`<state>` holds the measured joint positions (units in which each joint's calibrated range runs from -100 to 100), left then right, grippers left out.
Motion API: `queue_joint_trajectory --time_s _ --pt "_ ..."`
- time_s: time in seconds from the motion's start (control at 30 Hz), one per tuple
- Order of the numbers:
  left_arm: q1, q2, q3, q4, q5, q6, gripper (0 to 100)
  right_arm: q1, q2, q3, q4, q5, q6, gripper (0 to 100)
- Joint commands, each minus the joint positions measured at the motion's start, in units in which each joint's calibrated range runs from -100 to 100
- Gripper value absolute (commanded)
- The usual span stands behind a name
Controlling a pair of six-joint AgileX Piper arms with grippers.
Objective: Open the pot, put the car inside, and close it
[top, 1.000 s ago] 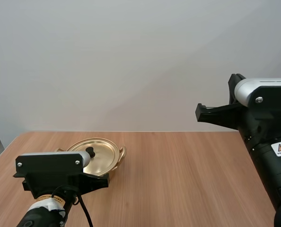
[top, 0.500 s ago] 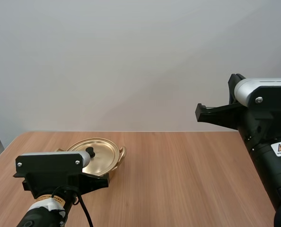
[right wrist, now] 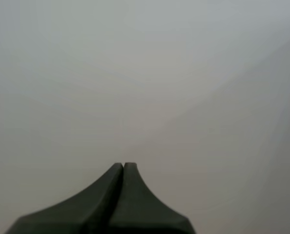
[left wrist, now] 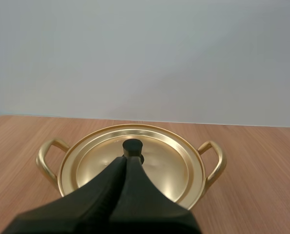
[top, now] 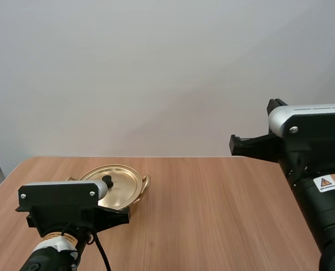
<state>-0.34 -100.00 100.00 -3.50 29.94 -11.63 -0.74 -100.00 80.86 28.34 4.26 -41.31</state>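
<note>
Pushing ahead with the left gripper (left wrist: 127, 158) as it is would, I judge, be the main hazard; its two black fingers lie together as one dark wedge, so they would butt against the black knob (left wrist: 132, 146) rather than straddle it; that shove could slide the light gold pot (left wrist: 214, 161) across the wooden table (left wrist: 262, 165), or tip the lid (left wrist: 157, 163) askew on its rim; the fingers must part before they go any closer; a grip taken too high on the small knob could also let the lid slip once lifted.

Left jaws: pressed together, holding nothing; the tips sit just in front of the knob, at about its height, and whether they touch it I cannot tell; beyond them the lid rests flat on the pot, which stands near the table's left side in the high view, both loop handles free.

Right gripper (right wrist: 123, 165): its fingers likewise meet in a single wedge, empty, touching nothing; that arm is raised well above the table at the right, well apart from the pot, with the bare wall ahead of it.
</note>
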Motion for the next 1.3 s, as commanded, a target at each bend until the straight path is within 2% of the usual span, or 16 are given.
queue_joint_trajectory --time_s 0.0,0.07,0.13,0.47,0.9,1.0,1.13,1.17,1.27 --pt "0.0 0.0 0.0 0.0 -0.3 -0.1 0 0.0 0.0 3.1 -10.1 -0.2 0.0 0" --pt "0.0 0.0 0.0 0.0 -0.3 -0.1 0 0.0 0.0 5.7 -15.4 -0.2 0.0 0" --pt "0.0 0.0 0.0 0.0 -0.5 -0.1 0 0.0 0.0 8.0 -17.7 -0.2 0.0 0" --pt "0.0 0.0 0.0 0.0 -0.5 -0.1 0 0.0 0.0 19.1 -19.2 -0.2 0.0 0" --pt "0.0 0.0 0.0 0.0 -0.5 -0.1 0 0.0 0.0 19.1 -19.8 -1.0 0.0 0" --pt "0.0 0.0 0.0 0.0 -0.5 -0.1 0 0.0 0.0 19.1 -22.7 -0.5 0.1 0" --pt "0.0 0.0 0.0 0.0 -0.5 -0.1 0 0.0 0.0 19.1 -27.2 13.5 6.6 0" --pt "0.0 0.0 0.0 0.0 -0.5 -0.1 0 0.0 0.0 19.1 -28.3 22.6 12.9 0" --pt "0.0 0.0 0.0 0.0 -0.5 -0.1 0 0.0 0.0 19.1 -28.0 27.5 19.0 0"
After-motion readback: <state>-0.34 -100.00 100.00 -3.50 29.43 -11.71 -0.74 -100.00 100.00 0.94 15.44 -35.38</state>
